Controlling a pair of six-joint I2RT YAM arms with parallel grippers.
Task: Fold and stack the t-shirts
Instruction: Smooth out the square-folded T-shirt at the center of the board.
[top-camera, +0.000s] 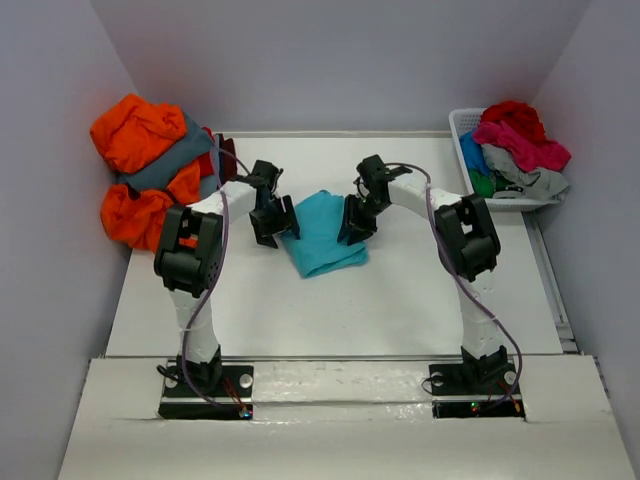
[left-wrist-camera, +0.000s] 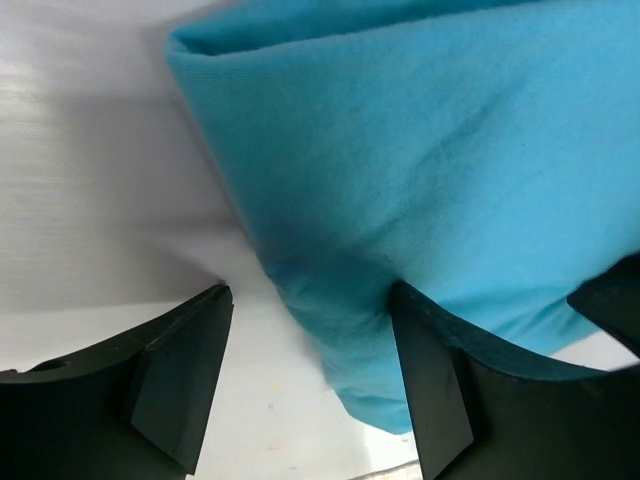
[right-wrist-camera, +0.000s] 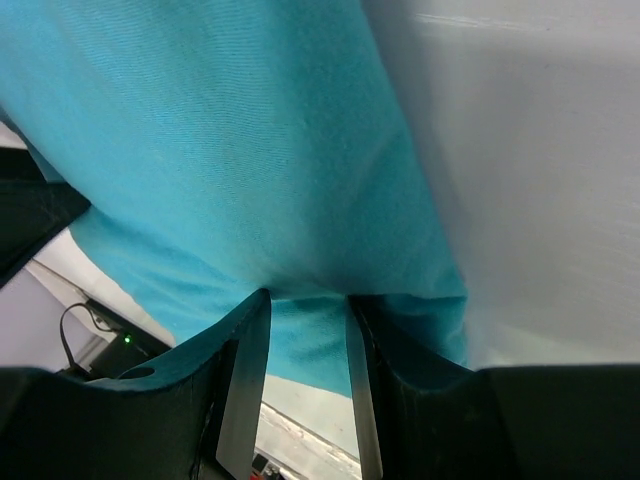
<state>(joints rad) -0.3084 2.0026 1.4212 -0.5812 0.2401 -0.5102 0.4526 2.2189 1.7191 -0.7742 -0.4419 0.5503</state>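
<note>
A turquoise t-shirt (top-camera: 322, 235) (left-wrist-camera: 420, 150) (right-wrist-camera: 230, 150) lies folded in the middle of the white table. My left gripper (top-camera: 268, 235) (left-wrist-camera: 310, 295) stands open at its left edge, one finger over bare table and the other on the cloth. At the shirt's right edge, my right gripper (top-camera: 353, 228) (right-wrist-camera: 307, 300) is part open, its tips down on the cloth with turquoise showing flat in the gap. Orange shirts (top-camera: 135, 130) and a slate grey one (top-camera: 170, 165) are heaped at the back left. Red (top-camera: 515, 115) and pink (top-camera: 520, 145) shirts fill the basket.
A white slatted basket (top-camera: 462, 125) stands at the back right corner. Grey walls close in the table on three sides. The shirt heap overhangs the table's left edge. Both arm bases (top-camera: 205, 385) sit at the near edge.
</note>
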